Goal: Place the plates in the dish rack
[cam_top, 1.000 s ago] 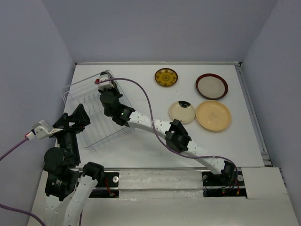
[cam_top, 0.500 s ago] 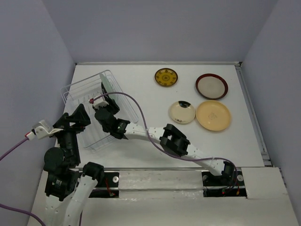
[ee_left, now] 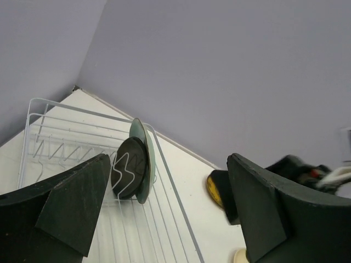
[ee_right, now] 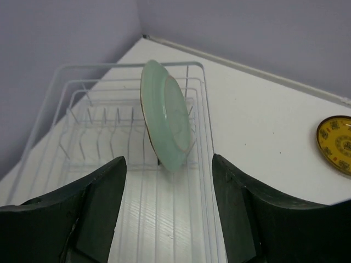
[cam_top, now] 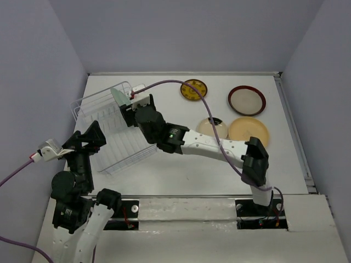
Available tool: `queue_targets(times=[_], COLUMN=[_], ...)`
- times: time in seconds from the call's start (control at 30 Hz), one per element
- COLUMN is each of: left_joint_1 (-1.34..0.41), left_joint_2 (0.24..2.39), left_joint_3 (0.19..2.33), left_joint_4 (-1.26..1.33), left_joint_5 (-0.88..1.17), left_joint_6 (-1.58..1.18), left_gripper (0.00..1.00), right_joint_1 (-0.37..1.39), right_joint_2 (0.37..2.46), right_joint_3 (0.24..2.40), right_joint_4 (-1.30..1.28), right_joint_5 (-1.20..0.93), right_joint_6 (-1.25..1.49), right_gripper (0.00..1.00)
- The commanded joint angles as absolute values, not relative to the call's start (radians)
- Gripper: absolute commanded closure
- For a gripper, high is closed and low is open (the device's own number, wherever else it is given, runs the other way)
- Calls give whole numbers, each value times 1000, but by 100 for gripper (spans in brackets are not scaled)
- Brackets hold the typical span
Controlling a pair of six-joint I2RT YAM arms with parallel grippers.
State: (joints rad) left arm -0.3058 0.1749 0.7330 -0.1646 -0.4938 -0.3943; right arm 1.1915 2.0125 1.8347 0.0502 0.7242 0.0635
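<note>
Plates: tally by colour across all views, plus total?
Mint-green plate: 1
Black plate: 1
Yellow patterned plate: 1
Cream dark-rimmed plate: 1
Orange-yellow plate: 1
Red-rimmed beige plate: 1
Total: 6

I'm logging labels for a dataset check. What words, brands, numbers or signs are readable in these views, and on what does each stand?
No text can be read in any view.
small yellow patterned plate: dark marks around a centre emblem, too small and blurred to tell whether they are characters.
</note>
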Motion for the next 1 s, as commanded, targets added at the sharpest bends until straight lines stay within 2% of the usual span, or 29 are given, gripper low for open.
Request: queue_targets(times=[0.0,0.07,0.17,0.4,0.5,0.6,0.77,0.97], left_joint_1=[-302,-299,-293,-270,-267,-267,-268,-268], left_joint_2=[204,210,222,245,247,249,247,250], left_joint_3=[733,732,730,726,726,726,726,724], left_joint_4=[-120,-117,-112,-109,-107,-106,-107,-106], left_joint_5=[-480,-472,-450,-433,-433,-426,-426,-417], left_joint_6=[-393,-393,-400,-399,-396,-394,-388,-391], left_gripper=[1,1,1,1,1,1,1,1], right_joint_1=[1184,1172,1141,1091,1049,1017,976,956], right_joint_2=[1907,1870,1884,2066,2213,2278,2405,2376], right_joint_3=[1708,1646,1655,1913,2095,2172,2341,2295], right_joint_4=[-55,-72,-124,-192,-238,-245,-284,-252], right_joint_5=[611,581,509,361,299,282,302,429], right_joint_6=[192,213,232,169,182,207,238,322], right_gripper=[30,30,24,14,14,14,18,33])
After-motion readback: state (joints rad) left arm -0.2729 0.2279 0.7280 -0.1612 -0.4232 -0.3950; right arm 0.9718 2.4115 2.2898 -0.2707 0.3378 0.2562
